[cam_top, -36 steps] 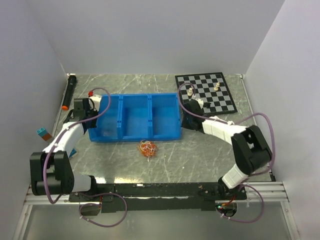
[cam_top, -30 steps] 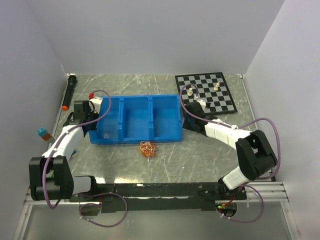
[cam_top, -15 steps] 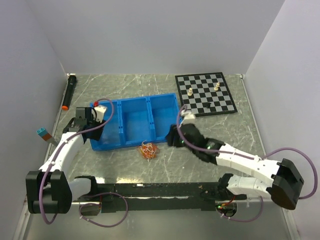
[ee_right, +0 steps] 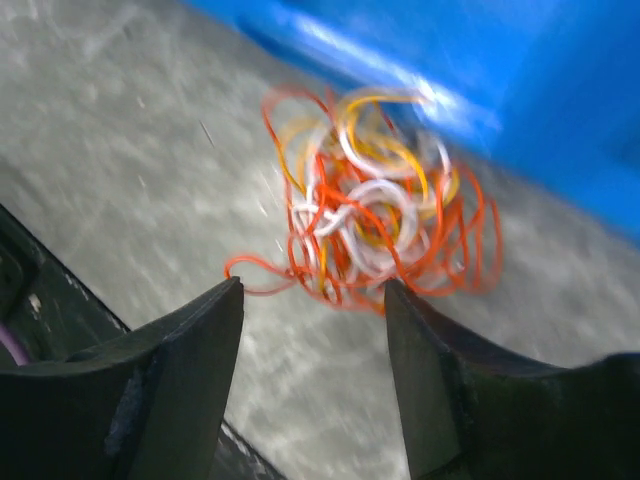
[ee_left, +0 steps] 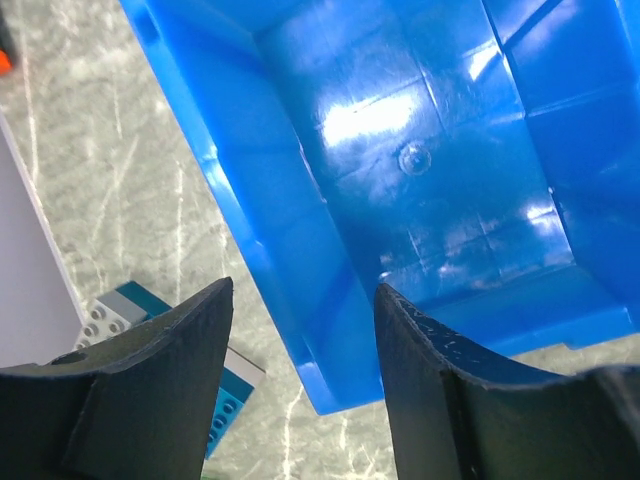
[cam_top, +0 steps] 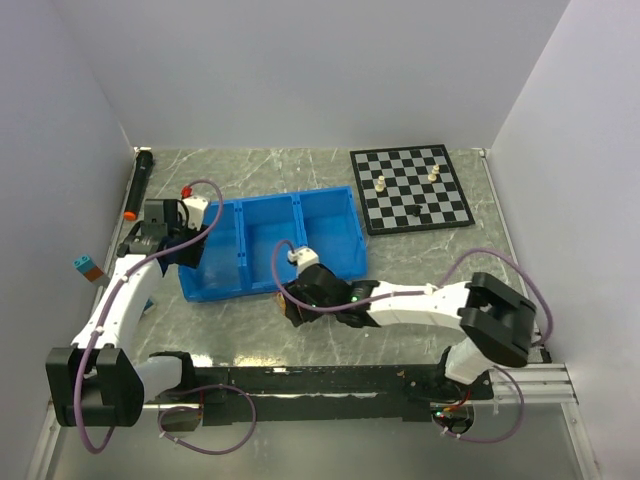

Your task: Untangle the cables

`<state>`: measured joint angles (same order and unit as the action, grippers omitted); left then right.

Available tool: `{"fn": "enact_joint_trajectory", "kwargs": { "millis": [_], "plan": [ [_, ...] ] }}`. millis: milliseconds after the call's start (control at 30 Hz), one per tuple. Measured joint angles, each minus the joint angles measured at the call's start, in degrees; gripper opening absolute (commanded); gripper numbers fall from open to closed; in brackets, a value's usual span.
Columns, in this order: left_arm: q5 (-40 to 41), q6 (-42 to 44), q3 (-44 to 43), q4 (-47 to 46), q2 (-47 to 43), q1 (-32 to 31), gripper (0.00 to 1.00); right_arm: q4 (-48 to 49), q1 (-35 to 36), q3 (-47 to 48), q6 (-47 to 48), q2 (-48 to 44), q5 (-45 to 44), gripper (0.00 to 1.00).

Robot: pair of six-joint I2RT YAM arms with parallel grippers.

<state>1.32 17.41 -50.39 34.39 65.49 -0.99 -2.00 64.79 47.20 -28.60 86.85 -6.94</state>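
Your right claw (ee_right: 312, 290), jaws wide and empty, hovers over the cables (ee_right: 370, 210), one knotted clump on the counter (ee_right: 120, 130) beside the blue bin (ee_right: 560, 90). Your left claw (ee_left: 302, 290) gapes empty. Untangling looks unstarted.

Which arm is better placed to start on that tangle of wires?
Right. The right end effector is open, poised at the cables, framed between its fingers. The left end effector is at the left end of the blue bin, away from them.
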Motion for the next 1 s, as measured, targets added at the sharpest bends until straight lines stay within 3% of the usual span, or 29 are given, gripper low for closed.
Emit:
{"fn": "enact_joint_trajectory", "kwargs": {
  "millis": [100, 233, 433, 633, 667, 700, 800, 867, 1000],
  "plan": [
    [0.0, -0.3, 0.0, 0.7, 0.1, 0.0, 0.63, -1.3, 0.0, 5.0, 0.6, 4.1, 0.5, 0.37],
    [0.0, -0.4, 0.0, 0.8, 0.1, 0.0, 0.62, -2.8, 0.0, 6.3, 1.1, 5.6, 1.6, 0.00],
    [-0.7, -0.3, -0.4, 2.1, -0.2, 0.0, 0.61, -4.9, 0.4, 3.6, 1.1, 4.0, 2.4, 0.00],
    [-3.3, -0.4, -4.1, 4.9, -1.2, 0.0, 0.61, -6.3, 4.9, -3.8, 1.9, -8.5, 5.6, 0.00],
    [-3.7, -0.4, -4.7, 5.1, -1.3, 0.0, 0.61, -6.2, 5.6, -4.5, 1.8, -10.4, 6.0, 0.09],
    [-4.3, -0.4, -5.5, 5.5, -1.6, 0.0, 0.61, -6.2, 6.4, -5.3, 1.5, -12.4, 6.1, 0.32],
    [-5.5, -0.3, -7.1, 6.3, -2.2, 0.0, 0.62, -6.6, 6.9, -6.3, 0.5, -14.8, 4.5, 0.78],
    [-6.2, -0.4, -7.6, 7.0, -2.7, -0.1, 0.62, -6.7, 6.0, -5.9, 0.6, -13.3, 2.6, 0.87],
    [-7.1, -0.5, -7.7, 8.3, -3.9, -0.2, 0.65, -7.0, 3.8, -1.9, 1.5, -6.1, -1.1, 0.89]
  ]
}}
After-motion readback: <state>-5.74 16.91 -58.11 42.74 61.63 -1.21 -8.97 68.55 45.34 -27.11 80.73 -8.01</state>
